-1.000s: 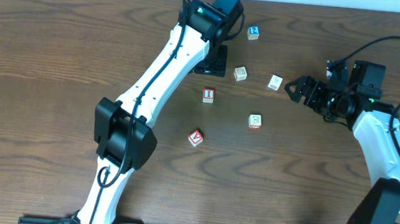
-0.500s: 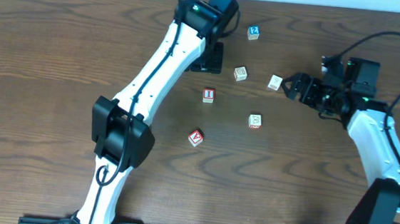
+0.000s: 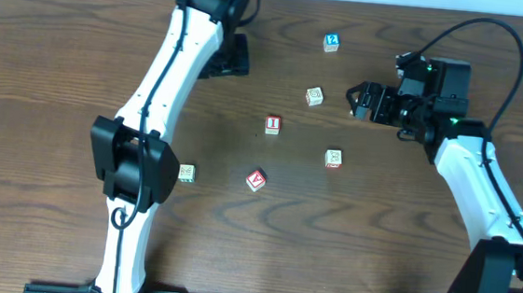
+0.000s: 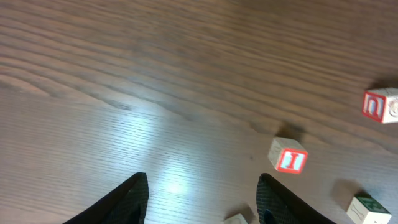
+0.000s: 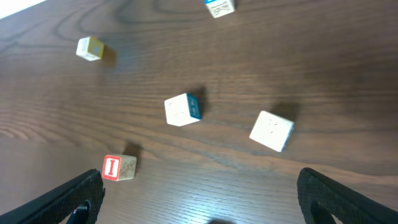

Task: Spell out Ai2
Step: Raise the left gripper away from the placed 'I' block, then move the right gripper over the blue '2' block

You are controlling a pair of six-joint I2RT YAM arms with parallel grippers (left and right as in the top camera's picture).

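In the overhead view a red A block (image 3: 256, 179) lies mid-table, a red I block (image 3: 273, 124) above it, and a blue block (image 3: 331, 42) with a white character at the far edge. My left gripper (image 3: 226, 59) is part open and empty just left of centre. Its wrist view shows the part-open jaws (image 4: 202, 202) over bare wood, with the I block (image 4: 288, 155) off to the right. My right gripper (image 3: 363, 100) is open at the right. Its jaws (image 5: 208, 205) are spread wide and empty, with the I block (image 5: 118, 168) by the left finger.
Other blocks lie about: a pale one (image 3: 314, 96), one lower right (image 3: 332, 159) and a yellow-green one (image 3: 186, 172) by the left arm. The right wrist view shows a white-and-blue block (image 5: 182, 109) and a white block (image 5: 271, 130) ahead of the jaws.
My left arm has swung left, away from the blocks, uncovering the yellow-green block. My right gripper has moved left over the spot where a pale block lay.
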